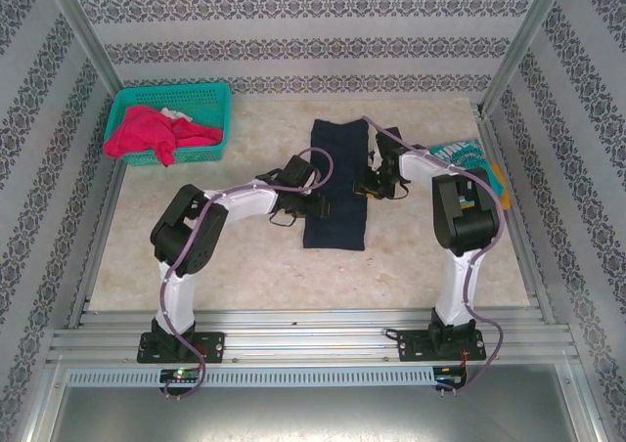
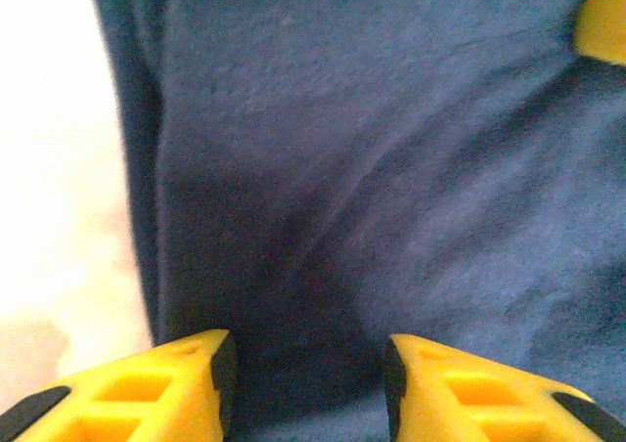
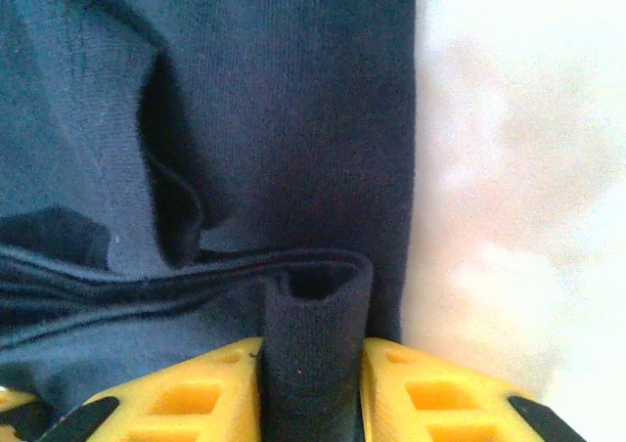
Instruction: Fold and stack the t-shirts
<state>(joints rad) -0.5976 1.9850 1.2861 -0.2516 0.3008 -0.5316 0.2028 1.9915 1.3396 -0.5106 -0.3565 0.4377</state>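
The pale marbled bench (image 1: 225, 266) sat between walls of patterned paper, with a teal basket (image 1: 176, 90) in its far left corner holding a pink-red shirt (image 1: 147, 134). The navy shirt (image 1: 337, 183) lay mid-bench as a long narrow strip running away from the arms. By the right edge lay a teal shirt (image 1: 458, 152), with a sliver of what looked like the orange shirt (image 1: 499, 180) beside it. The left fingers (image 2: 147, 393) were spread wide over the strip's left border, with navy cloth under them, nothing pinched, and bare bench just to their left. The right fingers (image 3: 196, 403) were part open around a doubled ridge of the navy shirt near its right edge, and the fold stood up between them. The step in hand looked like folding the strip across its length. To do that well, the left fingers would need a matching hold on the opposite edge, level with the right ones and taking every layer rather than the top one alone. Both sides should then rise together and travel evenly, with the cloth lightly taut between them so the edges land square. A lopsided lift would likely let the earlier folds slide open.
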